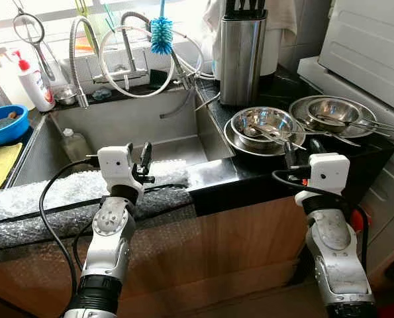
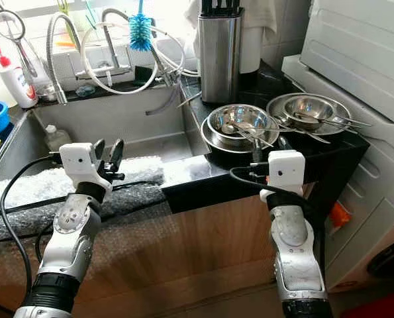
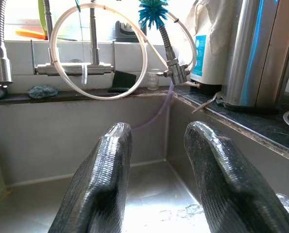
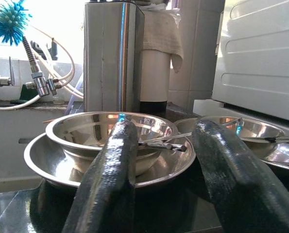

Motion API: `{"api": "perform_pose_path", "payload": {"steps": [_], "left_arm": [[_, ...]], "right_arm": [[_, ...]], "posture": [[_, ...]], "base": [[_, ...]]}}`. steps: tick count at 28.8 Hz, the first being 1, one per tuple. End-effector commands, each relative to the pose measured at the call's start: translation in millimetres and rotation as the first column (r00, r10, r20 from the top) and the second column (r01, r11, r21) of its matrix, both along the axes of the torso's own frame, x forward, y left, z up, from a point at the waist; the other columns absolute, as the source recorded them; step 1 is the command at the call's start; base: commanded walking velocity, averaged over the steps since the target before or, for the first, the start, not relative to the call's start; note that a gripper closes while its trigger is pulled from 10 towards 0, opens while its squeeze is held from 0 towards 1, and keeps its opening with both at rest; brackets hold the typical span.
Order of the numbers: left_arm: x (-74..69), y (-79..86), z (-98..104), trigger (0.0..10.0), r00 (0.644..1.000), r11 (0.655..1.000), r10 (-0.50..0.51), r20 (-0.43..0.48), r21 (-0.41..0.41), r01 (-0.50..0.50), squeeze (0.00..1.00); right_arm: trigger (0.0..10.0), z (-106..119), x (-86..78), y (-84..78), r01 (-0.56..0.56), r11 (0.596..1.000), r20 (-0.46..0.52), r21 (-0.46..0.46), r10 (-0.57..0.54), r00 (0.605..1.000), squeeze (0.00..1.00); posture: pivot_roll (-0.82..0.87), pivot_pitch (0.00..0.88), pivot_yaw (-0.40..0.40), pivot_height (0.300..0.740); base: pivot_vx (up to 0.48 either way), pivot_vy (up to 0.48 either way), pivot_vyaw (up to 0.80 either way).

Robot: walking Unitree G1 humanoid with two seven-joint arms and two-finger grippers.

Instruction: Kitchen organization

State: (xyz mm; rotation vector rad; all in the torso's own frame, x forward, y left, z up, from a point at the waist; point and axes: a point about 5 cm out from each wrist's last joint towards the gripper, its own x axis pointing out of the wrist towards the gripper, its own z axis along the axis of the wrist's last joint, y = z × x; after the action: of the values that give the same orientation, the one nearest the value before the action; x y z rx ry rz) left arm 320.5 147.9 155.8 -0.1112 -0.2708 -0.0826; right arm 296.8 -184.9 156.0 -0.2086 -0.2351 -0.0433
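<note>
The right gripper (image 1: 301, 151) hangs at the near edge of the black counter (image 1: 355, 149), fingers spread and empty, aimed at the near steel bowl (image 1: 263, 122), which sits in a plate (image 2: 216, 142) with spoons (image 4: 163, 143) lying loose inside. A second bowl (image 1: 332, 109) sits further right. The left gripper (image 1: 138, 159), also spread and empty, hovers over the sink (image 1: 117, 126). Likely next: pinch the bowl's rim, lift level so the spoons don't slide out
</note>
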Motion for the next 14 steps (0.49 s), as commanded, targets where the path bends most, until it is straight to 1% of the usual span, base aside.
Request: {"api": "perform_pose_path", "payload": {"steps": [1, 14], "left_arm": [[0.6, 3.4, -1.5, 10.0, 1.000, 1.000, 0.011, -0.008, 0.024, -0.010, 0.00], [1.1, 3.9, -0.3, 10.0, 1.000, 0.999, 0.013, -0.004, 0.031, -0.013, 0.00]], "right_arm": [[0.0, 1.6, 3.6, 1.8, 0.000, 1.000, -0.003, 0.004, 0.000, 1.000, 0.00], [0.0, 2.6, 4.5, 0.8, 0.002, 1.000, 0.000, 0.011, -0.002, 1.000, 0.00]], "posture": [[0.00, 0.000, 0.099, 0.740], [0.00, 0.000, 0.099, 0.740]], "base": [[0.000, 0.000, 0.00], [0.000, 0.000, 0.00]]}}
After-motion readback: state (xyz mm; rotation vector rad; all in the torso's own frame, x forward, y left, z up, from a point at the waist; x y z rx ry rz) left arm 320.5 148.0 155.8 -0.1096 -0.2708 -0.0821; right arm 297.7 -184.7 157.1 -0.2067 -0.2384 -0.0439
